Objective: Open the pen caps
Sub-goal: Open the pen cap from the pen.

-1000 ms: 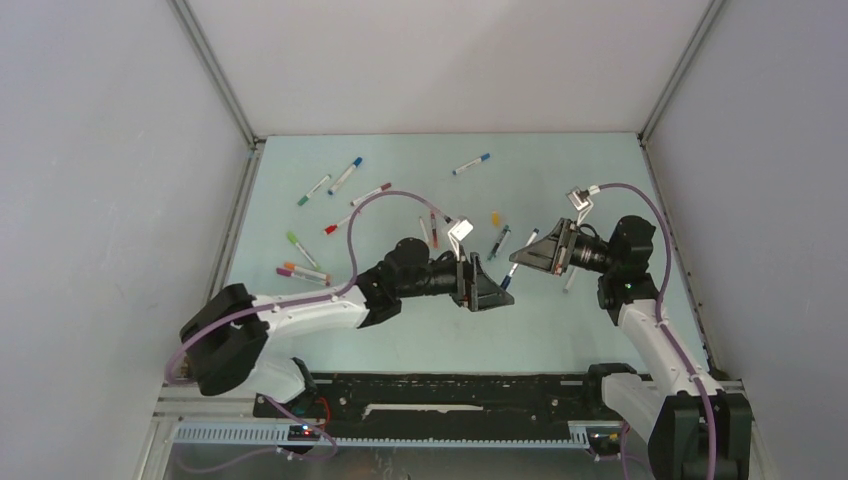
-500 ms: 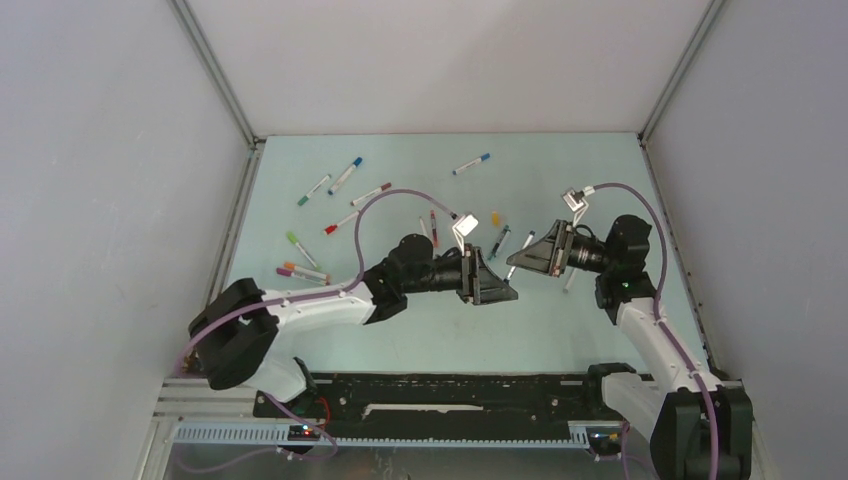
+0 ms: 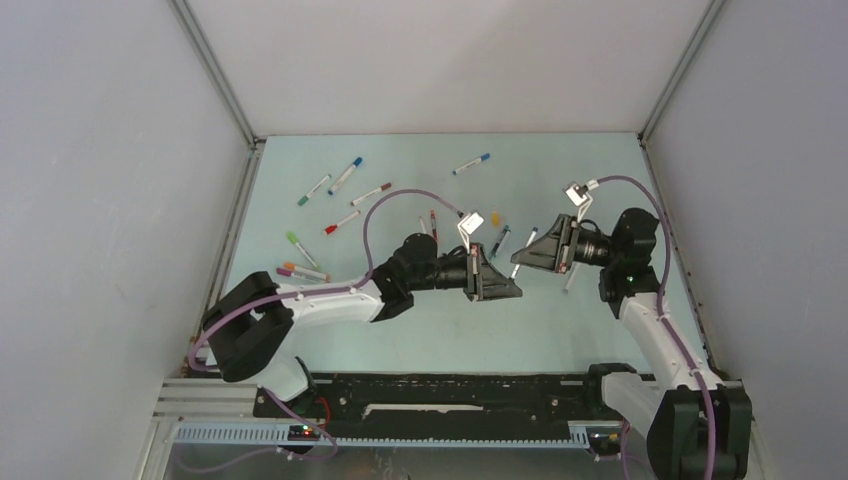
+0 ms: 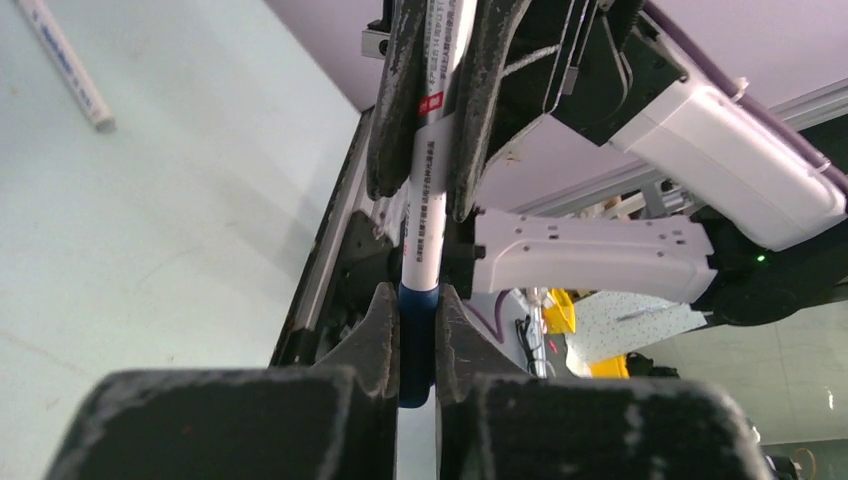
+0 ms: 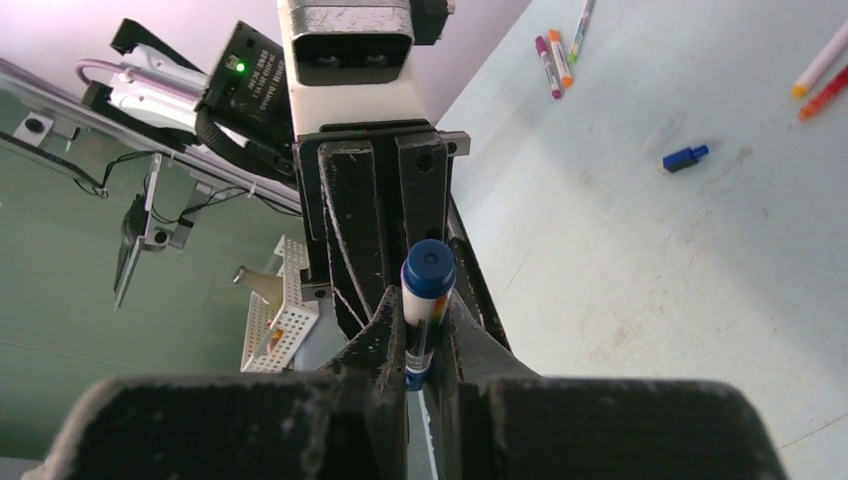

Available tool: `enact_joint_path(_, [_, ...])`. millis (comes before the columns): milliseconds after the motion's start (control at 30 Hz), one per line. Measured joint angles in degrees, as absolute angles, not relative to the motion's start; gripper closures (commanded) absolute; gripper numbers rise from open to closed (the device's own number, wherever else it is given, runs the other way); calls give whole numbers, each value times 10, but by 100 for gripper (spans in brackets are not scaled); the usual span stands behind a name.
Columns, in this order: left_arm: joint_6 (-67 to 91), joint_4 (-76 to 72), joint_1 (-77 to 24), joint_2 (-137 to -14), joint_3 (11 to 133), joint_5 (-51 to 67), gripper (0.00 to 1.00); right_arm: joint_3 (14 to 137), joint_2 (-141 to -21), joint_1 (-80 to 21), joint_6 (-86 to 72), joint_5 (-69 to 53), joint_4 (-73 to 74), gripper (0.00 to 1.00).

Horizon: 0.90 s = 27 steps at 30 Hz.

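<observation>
Left wrist view: left gripper [image 4: 412, 322] clamps the light, probably slick blue cap [image 4: 418, 348] by its sides, right gripper [image 4: 425, 200] pinches the stiff white barrel [image 4: 423, 255] near it.

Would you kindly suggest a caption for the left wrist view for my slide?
The left gripper clamps the blue cap while the right gripper grips the pen by its barrel.

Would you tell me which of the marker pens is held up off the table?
The white-barrelled pen with the blue plastic cap: left gripper shut on its cap, right gripper on its barrel. Other pens lie flat on the pale blue table.
</observation>
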State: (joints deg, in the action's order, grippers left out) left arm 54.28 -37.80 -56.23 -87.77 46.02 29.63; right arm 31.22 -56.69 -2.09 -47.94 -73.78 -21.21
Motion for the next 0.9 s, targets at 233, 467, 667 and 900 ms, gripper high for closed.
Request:
enact_joint_path(233, [560,-392,-559,-889,474,314,100,446,-634,60,-478,-751,-261,100])
enact_joint_path(467, [554,-347,-562,-879,437,333,100,486,-685,91,-502,-724,-327,100])
enact_joint_path(667, [485,-228,-562,-810,418,254,100,452,-663,65,-333,-652,-138,100])
enact_joint_path(900, [393,-125,-562,-651,393,62,100,371,-698,54,-285,-552,-74,100])
